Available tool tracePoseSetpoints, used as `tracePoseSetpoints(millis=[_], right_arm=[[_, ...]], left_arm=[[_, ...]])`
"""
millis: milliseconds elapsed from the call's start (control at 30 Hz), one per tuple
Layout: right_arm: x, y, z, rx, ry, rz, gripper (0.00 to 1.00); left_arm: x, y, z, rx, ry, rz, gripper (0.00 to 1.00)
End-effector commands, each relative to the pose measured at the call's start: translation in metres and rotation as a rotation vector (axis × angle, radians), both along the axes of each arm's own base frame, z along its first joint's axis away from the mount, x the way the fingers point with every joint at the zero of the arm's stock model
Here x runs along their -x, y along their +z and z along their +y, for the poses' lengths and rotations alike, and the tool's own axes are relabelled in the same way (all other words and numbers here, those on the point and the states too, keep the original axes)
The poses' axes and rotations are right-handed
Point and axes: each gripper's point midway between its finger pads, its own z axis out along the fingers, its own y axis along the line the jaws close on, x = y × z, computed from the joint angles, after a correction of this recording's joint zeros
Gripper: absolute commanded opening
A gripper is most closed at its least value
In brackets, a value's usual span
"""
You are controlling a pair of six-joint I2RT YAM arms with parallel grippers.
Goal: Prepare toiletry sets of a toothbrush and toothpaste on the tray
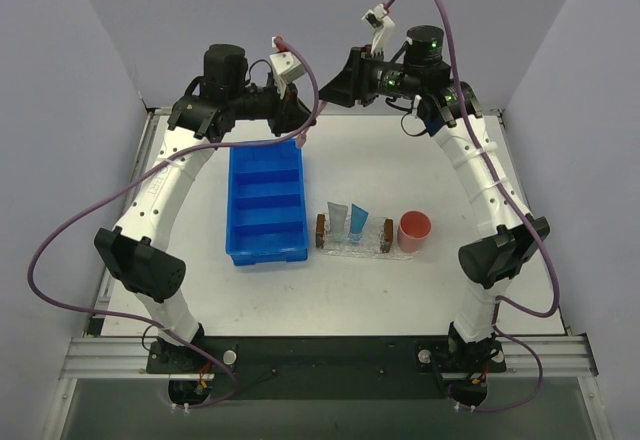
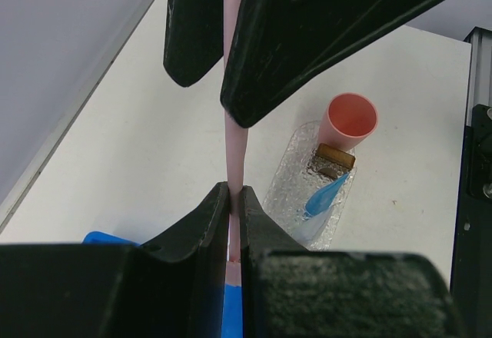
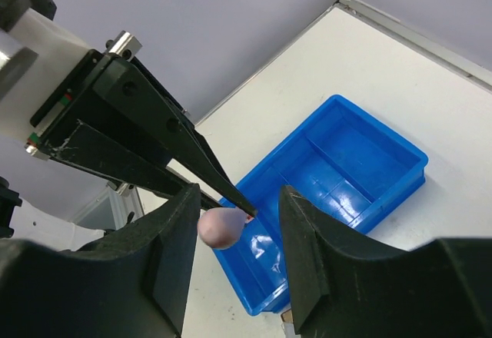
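Left wrist view, L gripper [image 2: 234, 193] clamped on toothbrush [image 2: 234, 150], R gripper [image 3: 240, 200] parted round its tip.

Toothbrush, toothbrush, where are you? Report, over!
Left gripper shut on toothbrush. Right gripper open around its end. Tray holds two toothpaste tubes. Pink cup beside tray.

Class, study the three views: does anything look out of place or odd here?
The toothbrush is not on the table: the left hand clamps it in the air, its tip between the open fingers of the right hand. The tray holds only two tubes.
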Motion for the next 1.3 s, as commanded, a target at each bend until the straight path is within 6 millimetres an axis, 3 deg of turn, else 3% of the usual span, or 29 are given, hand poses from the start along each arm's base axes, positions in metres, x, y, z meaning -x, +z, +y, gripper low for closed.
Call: tracePoseSetpoints(millis=[0,167,300,433,533,567,700,933,1100,1267], right_arm=[[-0.001,0.007,0.001,-0.023,0.021,-0.042,0.4],[-0.003,0.009,-0.001,-0.025,0.015,-0.048,0.25],[-0.005,0.008,-0.001,-0.025,0.01,-0.044,0.0],[-0.008,0.009,-0.003,-0.022,-0.016,-0.052,0.0],[-0.013,0.009,-0.007,-0.018,-0.048,-0.052,0.0],[-0.015,0.009,-0.008,-0.016,-0.057,-0.049,0.0],[-0.024,0.014,-0.016,-0.017,-0.115,-0.049,0.0],[-0.032,0.027,-0.024,-0.049,-0.183,-0.042,0.0],[-0.037,0.067,-0.028,-0.116,-0.229,-0.126,0.0],[-0.047,0.087,-0.036,-0.144,-0.304,-0.215,0.0]], left_arm=[[0.011,0.035,-0.007,0.081,-0.048,-0.064,0.0],[0.012,0.033,-0.008,0.083,-0.061,-0.054,0.0],[0.011,0.033,-0.009,0.085,-0.06,-0.052,0.0],[0.008,0.035,-0.01,0.1,-0.039,-0.032,0.01],[0.002,0.042,-0.007,0.138,-0.009,-0.005,0.2],[-0.004,0.047,-0.003,0.158,0.006,-0.014,0.31],[-0.014,0.06,0.009,0.231,0.034,0.028,0.53],[-0.019,0.074,0.021,0.376,0.036,0.171,0.57],[-0.028,0.081,0.021,0.484,0.049,0.244,0.57],[-0.04,0.086,0.023,0.592,0.077,0.345,0.57]])
